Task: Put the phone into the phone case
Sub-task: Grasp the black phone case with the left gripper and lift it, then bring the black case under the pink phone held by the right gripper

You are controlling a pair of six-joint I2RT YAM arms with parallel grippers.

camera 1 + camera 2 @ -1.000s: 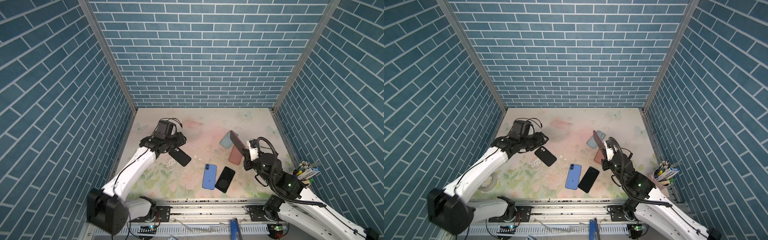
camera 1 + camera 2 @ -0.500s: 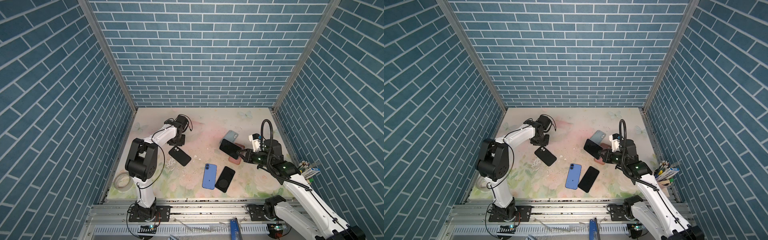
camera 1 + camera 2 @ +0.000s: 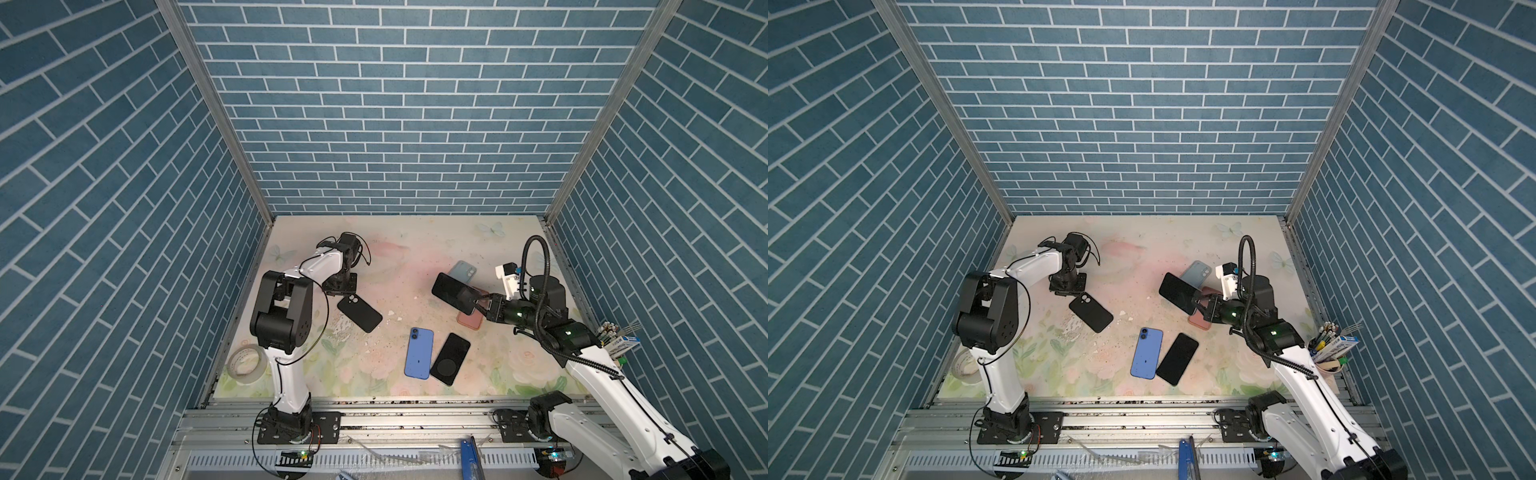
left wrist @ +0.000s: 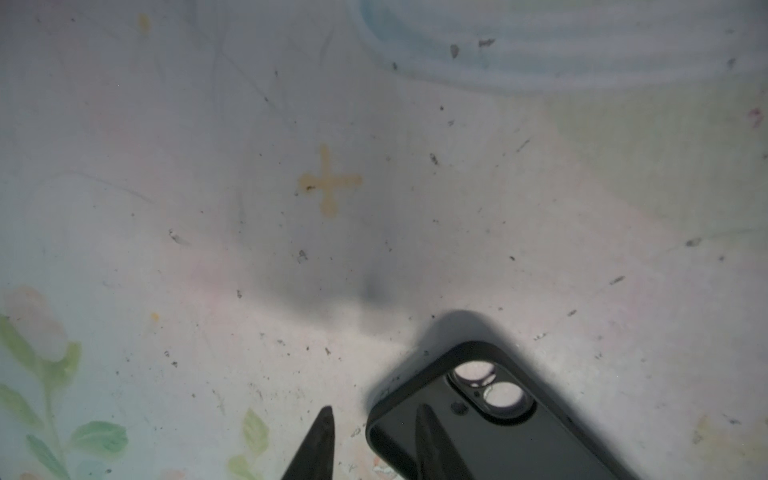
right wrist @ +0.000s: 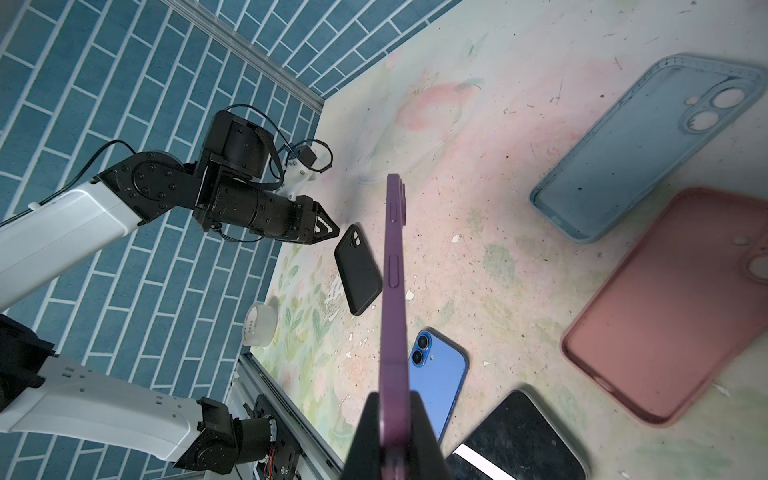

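Step in hand looks like the carry: the right hand (image 3: 473,300) is pinching the purple phone (image 5: 392,270) by one end and has it up off the desk (image 3: 395,257), hanging over the pink case (image 3: 469,320), with the pale blue case (image 3: 464,270) just behind it. From its wrist view the phone is edge-on, side buttons showing, and both fingers are pressed flat on its faces.

Over on the other side the left hand (image 4: 374,409) is down at the camera-hole end of the black case (image 3: 359,313), which lies open side up. One finger sits over the inside of the case and the other over the bare desk, so they straddle the rim with a gap between them. I honestly can't tell if it's nipping that rim or just parked there.

My guess is the black case is the target. If so, the phone has to travel across the desk, get turned flat with its camera end matching the holes, then go in while the left hand pins the case.

Clutter-wise, a blue phone (image 3: 419,353) and a black phone (image 3: 450,358) lie side by side near the front, near the path across. The tape roll (image 3: 246,361) and pen cup (image 3: 1327,345) are well out of it.
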